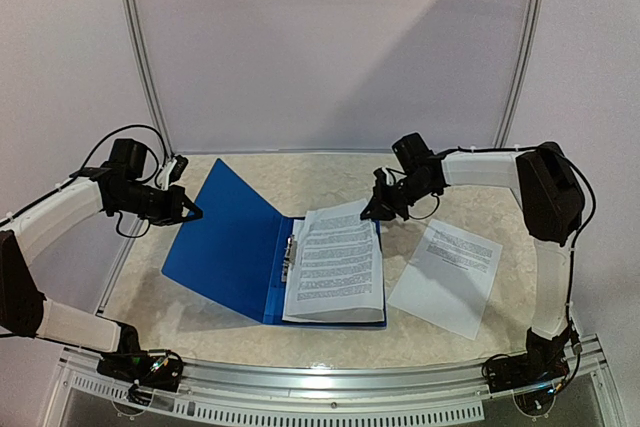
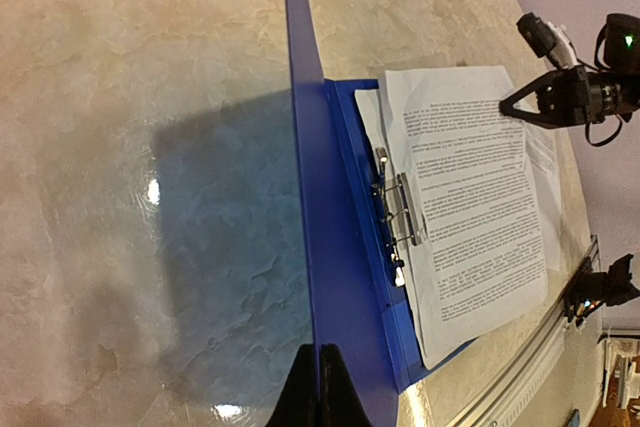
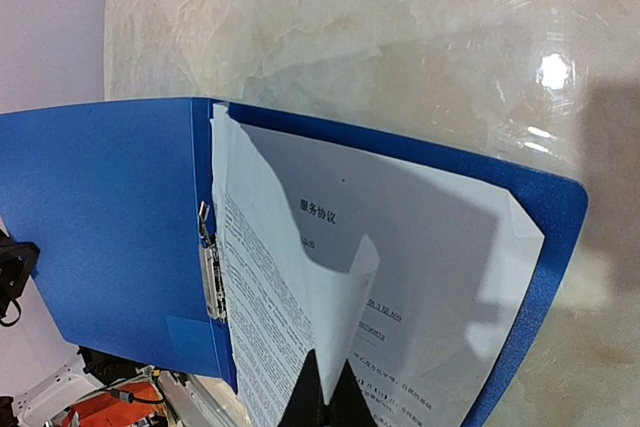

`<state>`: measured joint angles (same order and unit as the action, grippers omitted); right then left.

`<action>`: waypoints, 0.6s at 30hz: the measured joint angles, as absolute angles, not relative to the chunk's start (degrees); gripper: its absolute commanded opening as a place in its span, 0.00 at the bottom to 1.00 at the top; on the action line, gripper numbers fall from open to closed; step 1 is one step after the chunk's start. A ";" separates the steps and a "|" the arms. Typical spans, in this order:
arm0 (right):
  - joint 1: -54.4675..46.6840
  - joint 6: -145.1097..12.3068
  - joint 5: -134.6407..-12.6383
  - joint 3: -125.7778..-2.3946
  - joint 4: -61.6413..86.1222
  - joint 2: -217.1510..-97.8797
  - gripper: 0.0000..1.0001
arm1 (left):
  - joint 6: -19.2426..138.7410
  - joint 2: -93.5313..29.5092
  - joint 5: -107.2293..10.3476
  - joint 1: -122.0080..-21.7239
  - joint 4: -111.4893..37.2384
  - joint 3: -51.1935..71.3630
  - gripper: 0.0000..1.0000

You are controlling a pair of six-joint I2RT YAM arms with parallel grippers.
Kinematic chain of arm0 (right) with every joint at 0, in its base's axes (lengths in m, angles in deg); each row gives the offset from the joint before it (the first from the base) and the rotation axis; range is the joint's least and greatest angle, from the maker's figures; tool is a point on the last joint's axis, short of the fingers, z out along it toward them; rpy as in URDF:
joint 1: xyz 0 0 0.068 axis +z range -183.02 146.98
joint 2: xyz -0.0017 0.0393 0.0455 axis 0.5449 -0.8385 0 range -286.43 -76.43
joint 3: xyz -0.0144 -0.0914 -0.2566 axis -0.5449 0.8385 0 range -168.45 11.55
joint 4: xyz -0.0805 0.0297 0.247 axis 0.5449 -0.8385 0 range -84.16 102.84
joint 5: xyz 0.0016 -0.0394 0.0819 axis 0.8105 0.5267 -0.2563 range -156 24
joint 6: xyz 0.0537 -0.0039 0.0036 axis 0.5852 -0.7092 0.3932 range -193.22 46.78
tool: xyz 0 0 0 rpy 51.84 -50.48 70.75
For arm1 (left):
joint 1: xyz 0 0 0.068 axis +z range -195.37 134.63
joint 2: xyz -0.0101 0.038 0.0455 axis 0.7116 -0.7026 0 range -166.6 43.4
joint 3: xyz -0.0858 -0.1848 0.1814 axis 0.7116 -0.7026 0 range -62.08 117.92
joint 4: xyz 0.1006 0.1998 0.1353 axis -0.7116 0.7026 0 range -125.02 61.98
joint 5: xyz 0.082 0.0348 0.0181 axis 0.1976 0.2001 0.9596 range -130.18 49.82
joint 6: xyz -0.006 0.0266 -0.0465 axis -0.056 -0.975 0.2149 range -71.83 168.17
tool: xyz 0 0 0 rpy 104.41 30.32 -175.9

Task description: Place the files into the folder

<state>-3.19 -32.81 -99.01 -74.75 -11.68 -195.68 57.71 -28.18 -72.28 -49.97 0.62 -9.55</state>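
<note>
rail in front, cover held up, one sheet pinched

rail point(image 1: 330, 387) and arm bases point(image 1: 140, 367) sit closest; beyond them the folder point(image 1: 225, 247) lies open mid-table. left gripper point(image 1: 188, 213) is closed on the outer edge of the cover, tilting it up off the table point(image 1: 250, 172), likely so the cover is clear of the stack. right gripper point(image 1: 376, 209) pinches the far corner of the top page of the files point(image 1: 335, 265), curling it off the pile that lies on the right-hand flap beside the clip point(image 1: 291, 252). my guess is that it is seating or squaring that page. one loose sheet point(image 1: 447, 275) lies flat on the table just right of the folder, not yet filed. surface is glossy, beige and marbled, with lamp glare. pale wall panels point(image 1: 330, 47) in metal frames close it in behind.
</note>
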 measured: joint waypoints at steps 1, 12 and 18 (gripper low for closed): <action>-3.19 -32.94 -99.14 -74.91 -11.72 -195.92 0.00 | 57.71 -28.18 -72.28 -49.97 0.62 -9.55 0.00; -3.19 -33.64 -100.61 -77.07 -12.09 -198.36 0.00 | 57.71 -28.18 -72.28 -49.97 0.62 -9.55 0.00; -3.19 -33.64 -101.31 -77.11 -11.92 -199.63 0.00 | 57.71 -28.18 -72.28 -49.97 0.62 -9.55 0.00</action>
